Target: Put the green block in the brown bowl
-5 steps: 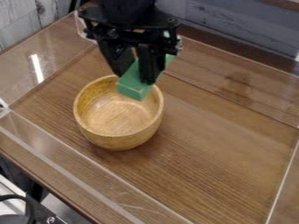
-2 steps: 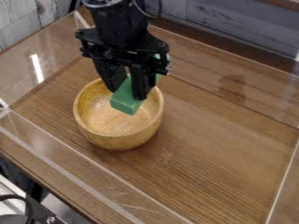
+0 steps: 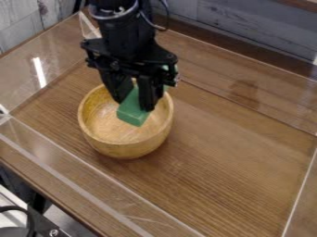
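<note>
The brown bowl (image 3: 109,137) of golden wood stands at the left of the wooden table. My black gripper (image 3: 133,104) points straight down over the bowl's mouth, shut on the green block (image 3: 133,111). The block is held lengthwise between the fingers, its near end inside the bowl's rim, just above the inner floor. The middle part of the block is hidden by the fingers.
The wooden tabletop (image 3: 235,157) is ringed by a clear plastic wall (image 3: 161,208) along the front and sides. A grey plank wall (image 3: 247,18) runs behind. Dark cables (image 3: 19,222) lie at the lower left corner outside the enclosure.
The gripper has sunk with the green block and shifted a little left, bringing the block's near end down into the bowl. The bowl has not moved.
</note>
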`<state>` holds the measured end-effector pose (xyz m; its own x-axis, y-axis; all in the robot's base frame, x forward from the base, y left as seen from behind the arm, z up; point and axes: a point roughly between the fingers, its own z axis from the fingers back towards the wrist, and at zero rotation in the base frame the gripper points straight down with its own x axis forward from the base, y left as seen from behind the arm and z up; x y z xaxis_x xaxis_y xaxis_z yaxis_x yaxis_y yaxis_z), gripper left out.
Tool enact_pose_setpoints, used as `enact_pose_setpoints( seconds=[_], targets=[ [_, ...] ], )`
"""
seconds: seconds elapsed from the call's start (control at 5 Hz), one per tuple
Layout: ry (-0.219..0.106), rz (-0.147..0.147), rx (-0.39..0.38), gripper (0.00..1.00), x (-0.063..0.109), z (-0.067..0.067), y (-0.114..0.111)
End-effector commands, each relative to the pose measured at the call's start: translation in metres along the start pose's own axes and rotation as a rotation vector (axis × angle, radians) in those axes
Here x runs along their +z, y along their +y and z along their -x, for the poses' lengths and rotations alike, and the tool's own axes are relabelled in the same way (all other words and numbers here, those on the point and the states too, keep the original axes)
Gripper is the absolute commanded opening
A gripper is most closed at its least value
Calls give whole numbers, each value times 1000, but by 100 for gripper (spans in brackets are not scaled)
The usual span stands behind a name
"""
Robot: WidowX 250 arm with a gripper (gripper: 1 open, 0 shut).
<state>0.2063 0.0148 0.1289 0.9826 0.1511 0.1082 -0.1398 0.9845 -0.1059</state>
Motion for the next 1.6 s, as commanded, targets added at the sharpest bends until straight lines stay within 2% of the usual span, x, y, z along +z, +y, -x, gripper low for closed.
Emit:
enact_pose_setpoints(
  seconds=[0.0,0.6,1.4],
  targets=[
    [-28,-1,20,0,3,-5,3],
    [-17,14,59,0,1,-10,7],
    [-10,45,118,0,7,-19,8]
  ],
)
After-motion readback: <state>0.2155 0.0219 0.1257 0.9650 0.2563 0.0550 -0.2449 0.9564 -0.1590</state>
